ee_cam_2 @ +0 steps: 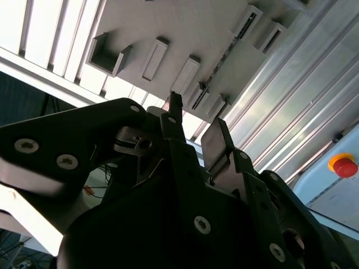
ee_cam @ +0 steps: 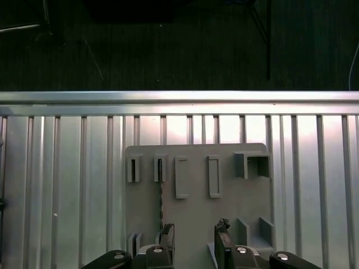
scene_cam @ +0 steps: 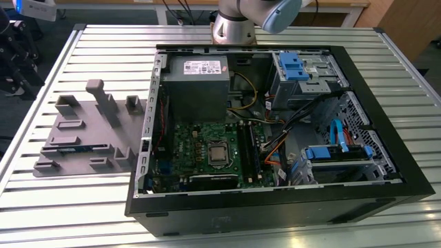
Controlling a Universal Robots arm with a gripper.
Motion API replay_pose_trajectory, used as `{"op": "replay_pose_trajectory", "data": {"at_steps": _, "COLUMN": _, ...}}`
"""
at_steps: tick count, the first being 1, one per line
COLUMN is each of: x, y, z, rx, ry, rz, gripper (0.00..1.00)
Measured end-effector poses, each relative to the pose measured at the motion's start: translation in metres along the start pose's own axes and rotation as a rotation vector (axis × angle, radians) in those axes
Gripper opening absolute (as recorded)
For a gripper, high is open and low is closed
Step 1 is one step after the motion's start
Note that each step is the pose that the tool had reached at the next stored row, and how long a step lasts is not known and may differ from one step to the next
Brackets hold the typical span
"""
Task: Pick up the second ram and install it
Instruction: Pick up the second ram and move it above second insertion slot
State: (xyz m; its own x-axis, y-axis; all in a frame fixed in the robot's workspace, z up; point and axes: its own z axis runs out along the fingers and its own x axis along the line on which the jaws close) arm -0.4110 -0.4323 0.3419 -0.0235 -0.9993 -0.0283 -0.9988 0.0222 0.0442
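The task is standing at its very start: the second ram (ee_cam: pixel 160 196) is resting on edge in the gray holder tray (ee_cam: pixel 193 207), showing in the first wrist view as a thin dark strip running between two of the tray's slotted blocks. It is not yet lifted and not yet installed, so by this judgement both the pickup and the seating are remaining to be done. The open computer case (scene_cam: pixel 276 204) is lying just beside the tray on the slatted table (scene_cam: pixel 41 206). Its motherboard (scene_cam: pixel 200 139) is exposed, and the long memory slots (scene_cam: pixel 249 150) are lying on the far side of the processor socket from the tray. Whether a stick is already sitting in one of them cannot be told. The gripper (ee_cam: pixel 194 225) is hovering above the tray with its fingers (ee_cam: pixel 166 235) spread apart, gripping nothing and touching nothing that can be seen. It is not straddling the ram: the strip is lining up with one finger rather than with the gap, so the pincer is sitting near the ram's end, slightly off to one side.
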Motion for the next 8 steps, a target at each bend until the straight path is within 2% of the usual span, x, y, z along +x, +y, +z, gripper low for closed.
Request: {"op": "replay_pose_trajectory", "data": {"at_steps": 8, "x": 0.0004, "y": -0.0001, "z": 0.0031, "rx": -0.0001, "ry": 0.0001, "rz": 0.000, "gripper": 0.42}}
